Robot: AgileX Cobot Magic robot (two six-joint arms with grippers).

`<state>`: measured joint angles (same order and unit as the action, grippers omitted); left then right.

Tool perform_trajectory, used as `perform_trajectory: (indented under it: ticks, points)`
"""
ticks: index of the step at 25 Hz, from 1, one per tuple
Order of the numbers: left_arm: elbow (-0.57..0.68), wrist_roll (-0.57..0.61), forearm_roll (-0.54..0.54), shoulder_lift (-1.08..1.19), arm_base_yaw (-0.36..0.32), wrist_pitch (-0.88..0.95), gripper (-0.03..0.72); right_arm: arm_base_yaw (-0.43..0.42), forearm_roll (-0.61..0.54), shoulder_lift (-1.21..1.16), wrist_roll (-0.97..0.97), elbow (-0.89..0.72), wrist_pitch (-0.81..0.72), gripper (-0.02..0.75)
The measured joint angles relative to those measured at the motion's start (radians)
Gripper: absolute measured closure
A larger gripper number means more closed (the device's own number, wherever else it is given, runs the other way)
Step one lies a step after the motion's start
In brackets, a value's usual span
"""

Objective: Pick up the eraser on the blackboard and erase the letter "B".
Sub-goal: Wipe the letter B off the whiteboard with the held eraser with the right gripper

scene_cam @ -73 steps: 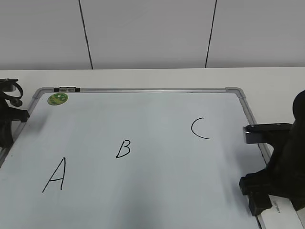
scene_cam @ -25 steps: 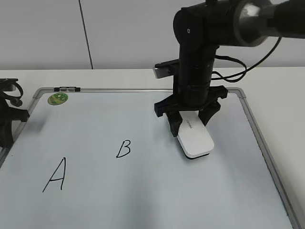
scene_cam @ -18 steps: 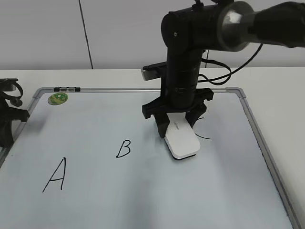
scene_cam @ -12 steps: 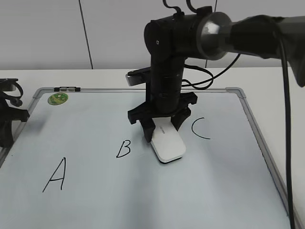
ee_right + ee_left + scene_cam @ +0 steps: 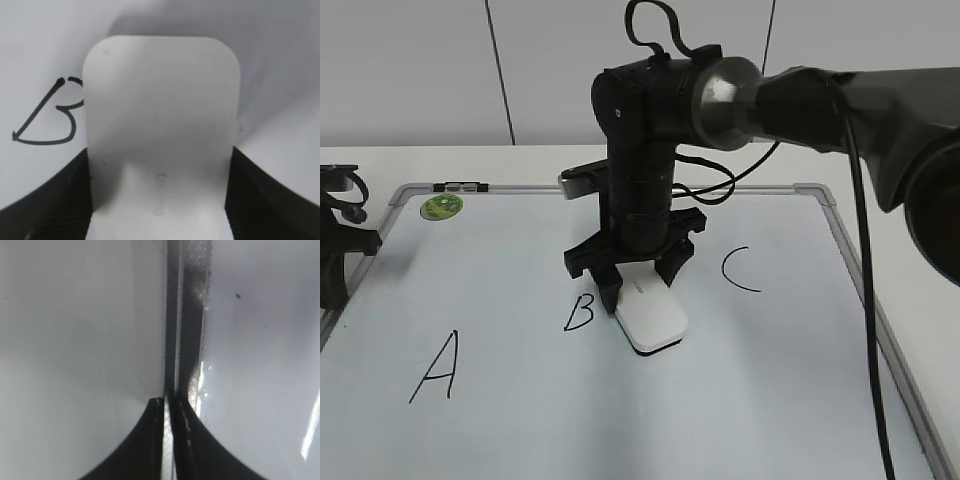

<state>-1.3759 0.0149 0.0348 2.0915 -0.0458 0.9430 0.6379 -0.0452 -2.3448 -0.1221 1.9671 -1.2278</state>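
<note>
The blackboard [image 5: 520, 250] lies flat, with a silver-grey frame. The black letter "B" [image 5: 579, 312] is left of its centre and also shows in the right wrist view [image 5: 47, 117]. My right gripper [image 5: 635, 282] is shut on the white eraser [image 5: 651, 320], which is tilted, low end on or just above the board, right beside the "B". In the right wrist view the eraser [image 5: 160, 110] sits between the fingers [image 5: 160, 200] and covers the right edge of the "B". My left gripper [image 5: 167, 402] is shut and empty over the board's left frame [image 5: 192, 315].
A larger black "A" [image 5: 435, 368] is at the front left of the board and a black "C" [image 5: 738, 270] at the right. A round green sticker [image 5: 441, 207] marks the far left corner. The left arm [image 5: 338, 255] rests at the board's left edge.
My right arm picked up the eraser at the board's right side and carried it leftward past the "C" to the right edge of the "B". The left arm has not moved.
</note>
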Motion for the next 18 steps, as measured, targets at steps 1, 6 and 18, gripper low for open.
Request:
perform_trajectory:
  ticks: [1, 6, 18]
  points:
    - [0.000, 0.000, 0.000, 0.000, 0.000, 0.000, 0.669, 0.002, 0.000, -0.002, 0.002, 0.002, -0.004, 0.218]
    - [0.000, 0.000, 0.006, 0.000, -0.002, 0.000, 0.669, 0.038, 0.000, -0.006, 0.011, 0.006, -0.006, 0.218]
    - [0.000, 0.004, 0.016, 0.000, -0.006, 0.000, 0.669, 0.137, -0.013, -0.010, 0.018, 0.007, -0.006, 0.218]
